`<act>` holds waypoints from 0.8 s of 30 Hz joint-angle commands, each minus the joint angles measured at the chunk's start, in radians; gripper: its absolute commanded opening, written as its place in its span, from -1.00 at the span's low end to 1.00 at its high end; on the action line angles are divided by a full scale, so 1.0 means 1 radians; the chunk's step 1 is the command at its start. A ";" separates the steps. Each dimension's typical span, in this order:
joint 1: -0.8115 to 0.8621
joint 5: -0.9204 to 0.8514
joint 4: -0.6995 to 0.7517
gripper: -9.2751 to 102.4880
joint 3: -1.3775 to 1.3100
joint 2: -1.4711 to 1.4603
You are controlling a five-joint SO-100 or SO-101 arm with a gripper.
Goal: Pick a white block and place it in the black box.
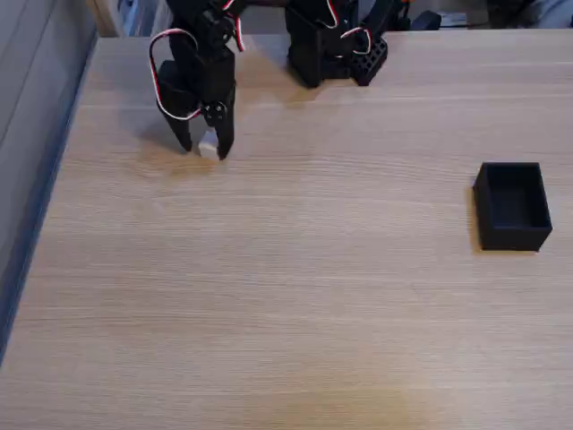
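The black two-finger gripper (204, 146) brackets the tiny matte white block (208, 144), still closing on it; the small lidless black box (512, 206) sits well apart, rightward in the fixed view.

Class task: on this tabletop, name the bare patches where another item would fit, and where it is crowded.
Free: the wide wooden stretch between the end effector and the black box, plus the whole near half of the table. Crowded: the far edge, around the arm base and the white block.
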 commanded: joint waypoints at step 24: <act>-0.327 0.032 0.184 -0.83 -0.072 0.318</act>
